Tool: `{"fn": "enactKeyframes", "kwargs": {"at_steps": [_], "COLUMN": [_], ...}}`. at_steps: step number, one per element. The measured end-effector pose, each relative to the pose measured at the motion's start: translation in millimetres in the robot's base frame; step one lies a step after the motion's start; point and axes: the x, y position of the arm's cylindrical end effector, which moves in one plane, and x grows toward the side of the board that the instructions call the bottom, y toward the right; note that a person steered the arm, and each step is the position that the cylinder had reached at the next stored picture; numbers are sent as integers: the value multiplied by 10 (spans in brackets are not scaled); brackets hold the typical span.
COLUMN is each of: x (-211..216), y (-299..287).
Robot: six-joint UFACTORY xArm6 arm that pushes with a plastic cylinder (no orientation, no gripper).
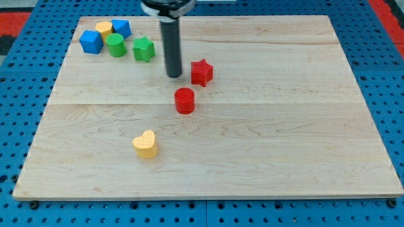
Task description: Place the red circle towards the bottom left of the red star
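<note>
My tip (175, 75) left of red star (201, 72), red circle (185, 101) below — apart.

A: How many blocks sit on the counter (284, 157)?

B: Eight. Two are red: one red star (201, 72) and one red circle (185, 101).

A: And the blues?

B: Two as well, one blue block (91, 42) at the view's far left and another blue block (121, 28) behind it.

A: Greens?

B: Two: a green cylinder (115, 45) and a green star (144, 48).

A: Yellows?

B: One yellow heart (146, 144), plus one yellow block (103, 28), shape unclear. So eight in all.
</note>
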Motion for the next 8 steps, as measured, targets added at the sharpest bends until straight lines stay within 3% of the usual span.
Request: {"fn": "enactKeyframes", "kwargs": {"at_steps": [1, 2, 3, 4, 6, 8], "x": [27, 377, 739, 963, 1486, 1591], "y": [-433, -935, -752, 29, 769, -263]}}
